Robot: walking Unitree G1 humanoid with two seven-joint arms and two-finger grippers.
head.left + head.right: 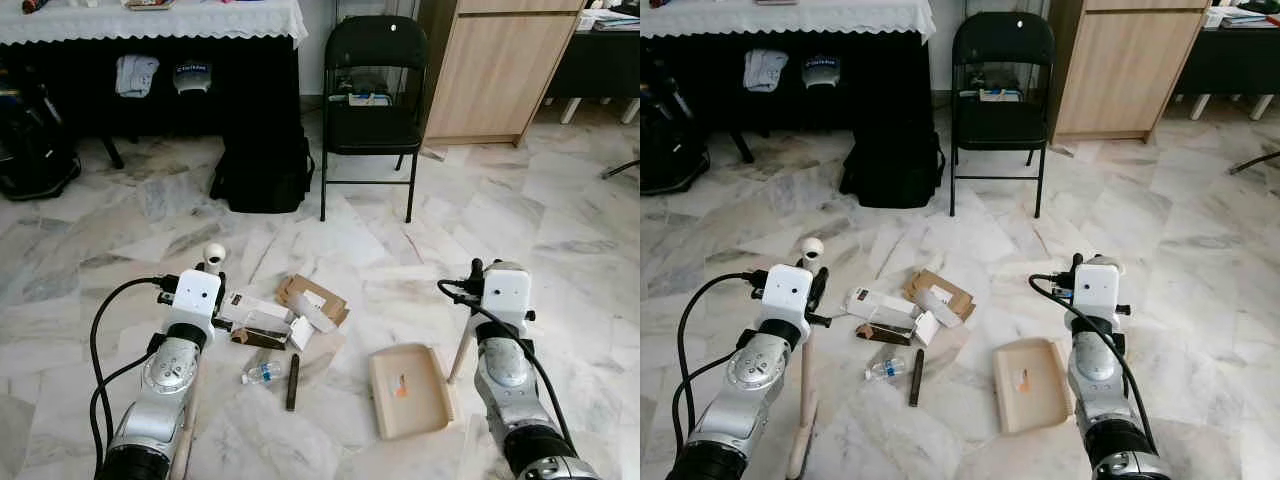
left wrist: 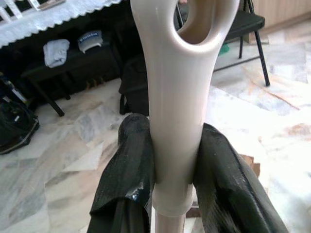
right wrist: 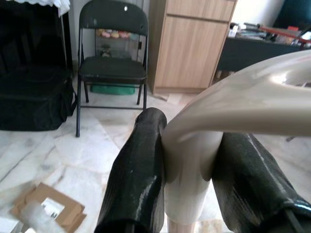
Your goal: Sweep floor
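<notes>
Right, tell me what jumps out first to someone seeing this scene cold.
The litter pile mid-floor draws the eye: cardboard boxes, a plastic bottle and a dark stick. To its right lies the beige dustpan, its handle clamped in the right gripper; the left gripper clamps the broom handle left of the pile. Behind stands a black folding chair.

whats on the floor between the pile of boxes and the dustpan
In the left eye view, the stretch between the cardboard boxes and the dustpan is bare marble floor. The bottle and dark stick lie in front of the boxes.
</notes>
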